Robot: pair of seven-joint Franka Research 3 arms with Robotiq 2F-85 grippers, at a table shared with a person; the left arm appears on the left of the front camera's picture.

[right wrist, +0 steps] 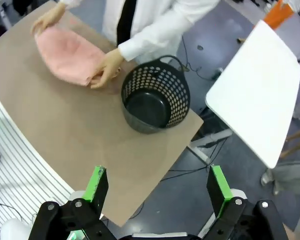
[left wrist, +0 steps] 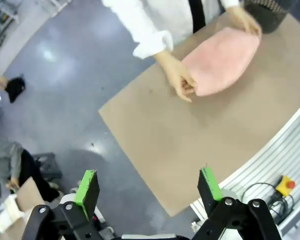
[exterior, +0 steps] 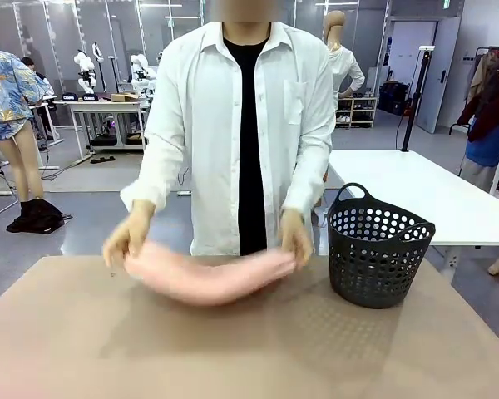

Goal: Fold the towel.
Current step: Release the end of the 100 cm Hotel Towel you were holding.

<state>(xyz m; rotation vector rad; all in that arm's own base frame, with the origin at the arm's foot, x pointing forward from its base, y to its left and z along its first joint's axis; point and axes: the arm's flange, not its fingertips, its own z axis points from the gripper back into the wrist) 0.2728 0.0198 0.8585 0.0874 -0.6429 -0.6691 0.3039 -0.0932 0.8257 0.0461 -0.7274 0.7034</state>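
Nearest me, the left gripper (left wrist: 149, 185) and the right gripper (right wrist: 157, 182) hang spread wide and empty above the brown table (exterior: 233, 357). Toward its far edge the pink towel (exterior: 208, 278) sags between the person's hands (exterior: 130, 239). Reaching in now could pinch fingers. The black basket (exterior: 378, 249) crowds the right.

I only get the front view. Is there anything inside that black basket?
Observer: No. The right wrist view looks down into the basket, and it's empty.
Operator: Where are the robot's grabbers?
Observer: The left gripper is well away from the towel, jaws open, holding nothing.
Operator: And the other one?
Observer: The right gripper is off the basket, jaws open too.
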